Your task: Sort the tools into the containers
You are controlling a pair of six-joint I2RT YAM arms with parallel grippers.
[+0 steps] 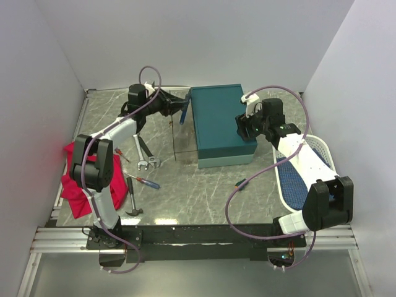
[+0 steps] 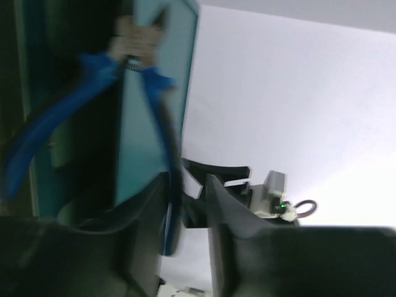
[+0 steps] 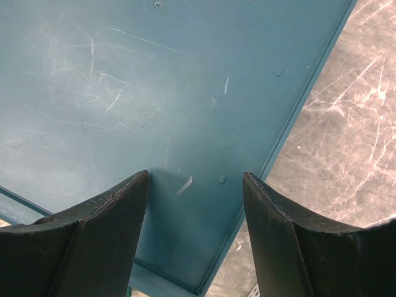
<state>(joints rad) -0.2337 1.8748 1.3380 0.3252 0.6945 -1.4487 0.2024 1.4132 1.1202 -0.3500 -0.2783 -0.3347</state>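
Observation:
My left gripper (image 1: 173,106) is raised at the back of the table, beside the open left side of the teal box (image 1: 219,124). It is shut on one handle of the blue-handled pliers (image 1: 184,110). In the left wrist view the pliers (image 2: 158,111) are blurred, with handles spread, in front of the box (image 2: 142,136) and above my gripper (image 2: 189,185). My right gripper (image 1: 244,127) hovers open and empty over the lid's right edge; it also shows in the right wrist view (image 3: 195,179), above the lid (image 3: 154,80). The white basket (image 1: 306,179) lies at the right.
Silver wrenches (image 1: 145,158), a red-and-blue screwdriver (image 1: 143,181) and a small hammer (image 1: 132,201) lie on the table at the left, beside a red cloth (image 1: 80,185). A stubby orange-and-green screwdriver (image 1: 241,183) lies in front of the box. White walls enclose the table.

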